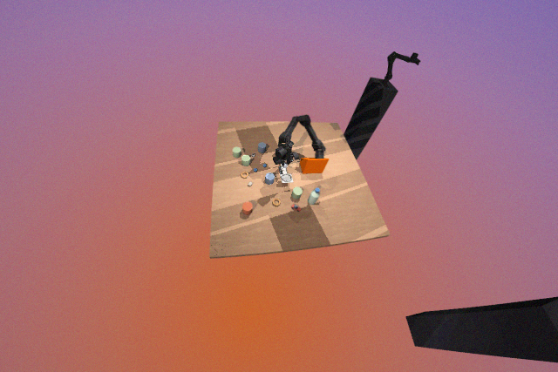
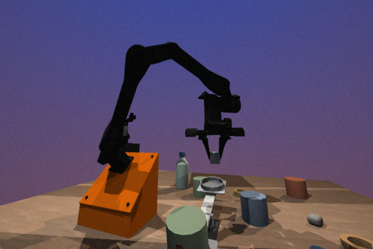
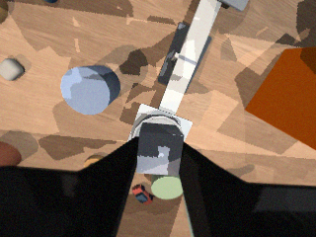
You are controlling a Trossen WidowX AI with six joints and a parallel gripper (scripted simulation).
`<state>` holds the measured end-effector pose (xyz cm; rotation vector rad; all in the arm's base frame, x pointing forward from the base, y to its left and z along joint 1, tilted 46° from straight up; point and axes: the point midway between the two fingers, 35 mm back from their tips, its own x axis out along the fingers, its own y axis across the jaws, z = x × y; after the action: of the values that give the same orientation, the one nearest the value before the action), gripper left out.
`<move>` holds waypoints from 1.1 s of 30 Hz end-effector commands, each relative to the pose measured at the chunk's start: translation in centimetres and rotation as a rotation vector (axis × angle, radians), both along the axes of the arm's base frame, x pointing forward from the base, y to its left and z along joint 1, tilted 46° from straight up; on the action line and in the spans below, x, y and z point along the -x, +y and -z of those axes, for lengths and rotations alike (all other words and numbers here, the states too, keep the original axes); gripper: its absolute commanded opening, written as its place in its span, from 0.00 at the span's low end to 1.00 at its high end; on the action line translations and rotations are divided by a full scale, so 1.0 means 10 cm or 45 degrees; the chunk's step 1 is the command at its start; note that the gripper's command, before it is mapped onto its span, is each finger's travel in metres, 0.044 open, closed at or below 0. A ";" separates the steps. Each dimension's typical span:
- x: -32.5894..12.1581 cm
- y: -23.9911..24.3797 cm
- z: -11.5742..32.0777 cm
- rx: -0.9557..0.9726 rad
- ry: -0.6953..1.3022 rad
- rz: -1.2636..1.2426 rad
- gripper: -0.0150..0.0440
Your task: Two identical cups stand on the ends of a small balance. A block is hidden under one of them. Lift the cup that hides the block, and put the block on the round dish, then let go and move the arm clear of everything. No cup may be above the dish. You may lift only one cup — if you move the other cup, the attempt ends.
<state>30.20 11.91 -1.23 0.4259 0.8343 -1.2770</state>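
My gripper [image 2: 215,158] [image 3: 158,143] [image 1: 282,165] is shut on a small grey block [image 2: 215,157] [image 3: 159,150] and holds it in the air. It hangs straight above a shallow grey round ring [image 2: 202,183] [image 3: 148,118] that sits on the square far end plate of the white balance beam [image 2: 208,202] [image 3: 190,64]. A green cup [image 2: 186,225] stands at the near end of the balance. Another green cup [image 2: 197,189] [image 3: 167,188] stands on the table just behind the far end plate.
The arm's orange base [image 2: 120,192] [image 3: 291,99] [image 1: 314,165] is left of the balance. A blue cylinder [image 2: 254,207] [image 3: 89,89], a bottle [image 2: 182,171], a red-brown cylinder [image 2: 295,187], a grey pebble [image 2: 315,218] [image 3: 10,69], an orange ring [image 2: 355,241] and a small red toy [image 3: 142,194] stand around.
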 end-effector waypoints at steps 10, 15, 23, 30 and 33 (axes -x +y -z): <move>-0.16 -0.37 -0.28 -0.048 -0.005 -0.022 0.25; -0.21 -0.54 -0.39 -0.063 -0.013 -0.024 0.25; -0.23 -0.69 -0.48 -0.076 -0.008 -0.044 0.25; -0.24 -0.81 -0.56 -0.085 -0.005 -0.062 0.25; -0.25 -0.87 -0.60 -0.088 -0.004 -0.069 0.25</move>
<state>32.66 3.88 4.23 0.4622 0.8846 -1.2103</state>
